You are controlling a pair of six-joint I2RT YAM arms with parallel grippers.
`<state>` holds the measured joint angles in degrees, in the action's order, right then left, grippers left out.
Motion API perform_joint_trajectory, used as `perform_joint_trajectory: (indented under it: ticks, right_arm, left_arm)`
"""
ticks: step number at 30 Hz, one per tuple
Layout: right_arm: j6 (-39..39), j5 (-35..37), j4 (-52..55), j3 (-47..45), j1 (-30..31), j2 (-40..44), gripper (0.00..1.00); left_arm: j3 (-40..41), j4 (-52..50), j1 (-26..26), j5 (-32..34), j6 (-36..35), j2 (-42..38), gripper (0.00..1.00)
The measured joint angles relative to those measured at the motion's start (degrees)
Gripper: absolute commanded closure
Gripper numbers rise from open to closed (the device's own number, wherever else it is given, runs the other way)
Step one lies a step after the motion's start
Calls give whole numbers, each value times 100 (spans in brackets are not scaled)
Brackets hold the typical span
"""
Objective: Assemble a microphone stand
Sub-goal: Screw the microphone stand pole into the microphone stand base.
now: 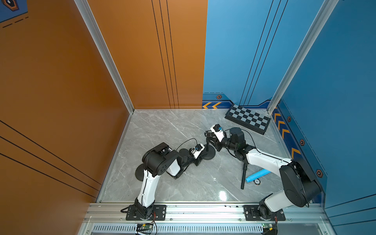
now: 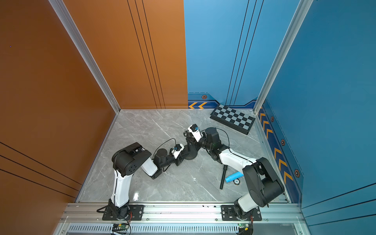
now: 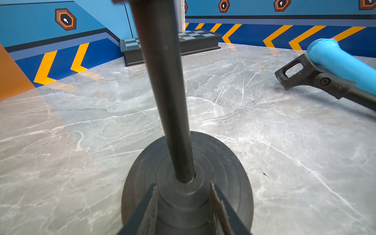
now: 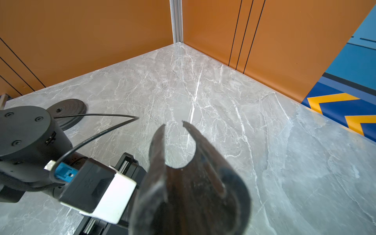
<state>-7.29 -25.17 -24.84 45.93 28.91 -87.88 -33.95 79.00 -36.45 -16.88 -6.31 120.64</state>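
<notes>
In both top views we are seeing the stand partly built: the pole (image 1: 207,145) is standing upright in the round base (image 1: 211,156) near the middle of the surface (image 1: 183,132). The left gripper (image 1: 201,159) is sitting low at the base, and the right gripper (image 1: 212,139) is up at the pole's top, where the clip (image 1: 208,133) is. The blue microphone (image 1: 258,175) is lying unmounted at the near right, just beside a second pole (image 1: 243,177), so we are judging that seating it is what remains. A spare base (image 1: 139,173) is lying near left, and a chessboard (image 1: 248,119) is filling the far right corner. The stand is standing well apart from the orange wall (image 1: 61,101) and the blue wall (image 1: 345,101). The two arms, though, are crowding each other around it, and the right arm is overhanging the microphone.

In the left wrist view the fingers (image 3: 215,203) are standing partly open, straddling the base's raised hub, and open marble is stretching beyond toward the microphone (image 3: 341,63).

In the right wrist view the clip (image 4: 193,173) is filling the foreground and hiding the fingers. They are closed tight, seemingly on the clip. Ahead, clear surface is running out to the far left corner.
</notes>
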Motion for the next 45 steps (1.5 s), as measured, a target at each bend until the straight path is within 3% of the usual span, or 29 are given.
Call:
perform_joint_trajectory:
  ticks: [4, 10, 14, 16, 18, 20, 27, 33, 37, 41, 45]
  right_arm:
    - [334, 977, -929, -463, 382, 2, 100]
    - [988, 3766, -1987, -894, 1493, -136, 100]
    - [1362, 4817, -2232, -916, 1816, -280, 100]
    - [1519, 4951, -2227, -916, 1836, -280, 84]
    - [1572, 4924, -2208, -907, 1823, -275, 66]
    - [1585, 4651, -2024, -872, 1742, -254, 54]
    - [1292, 2990, -1001, -872, 1187, -44, 35]
    - [1016, 1665, -562, -737, 424, 247, 34]
    - [839, 1099, -295, -474, 267, 216, 36]
    - [699, 826, -205, -111, 258, 39, 47]
    - [616, 793, -155, 48, 264, -118, 69]
  left_arm:
    - [0, -2, 0, 0, 0, 0, 57]
    - [-2, -4, 0, 0, -17, 0, 57]
    - [-4, -9, 0, 0, -17, 0, 57]
    - [-4, -9, 0, 0, -17, 0, 57]
    - [-4, -9, 0, 0, -17, 0, 57]
    - [-4, -9, 0, 0, -17, 0, 57]
    - [-4, -9, 0, 0, -22, 0, 57]
    - [-4, -9, -2, -2, -35, 0, 57]
    - [-4, -9, -2, 0, -35, 0, 57]
    - [-4, -9, -2, 0, -35, 0, 57]
    - [-7, -9, -2, 0, -35, 0, 57]
